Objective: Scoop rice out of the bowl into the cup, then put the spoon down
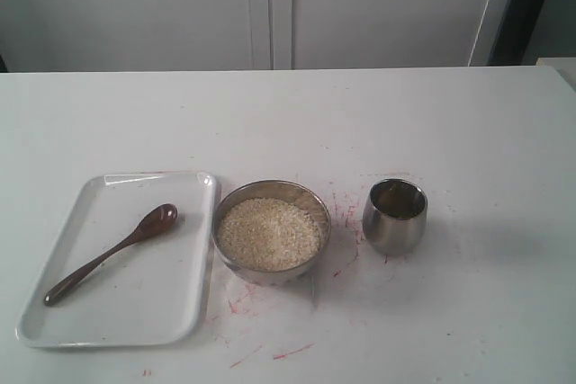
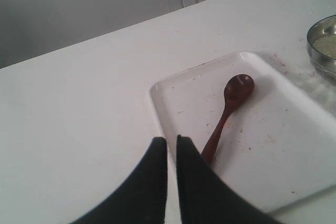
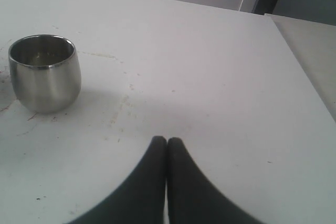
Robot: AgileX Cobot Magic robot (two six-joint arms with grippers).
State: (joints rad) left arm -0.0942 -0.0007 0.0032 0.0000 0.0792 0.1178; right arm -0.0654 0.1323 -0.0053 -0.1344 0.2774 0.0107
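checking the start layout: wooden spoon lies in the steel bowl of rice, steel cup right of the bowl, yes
No: the wooden spoon lies on the white tray left of the steel bowl, as the exterior view shows. The rice and steel cup are as stated.

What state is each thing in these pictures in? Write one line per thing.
white tray: flat, holding only the wooden spoon.
wooden spoon: lying loose, not held.
steel bowl: upright, nearly full of rice.
steel cup: upright, looks empty.
left gripper: all but shut, empty.
right gripper: shut, empty.
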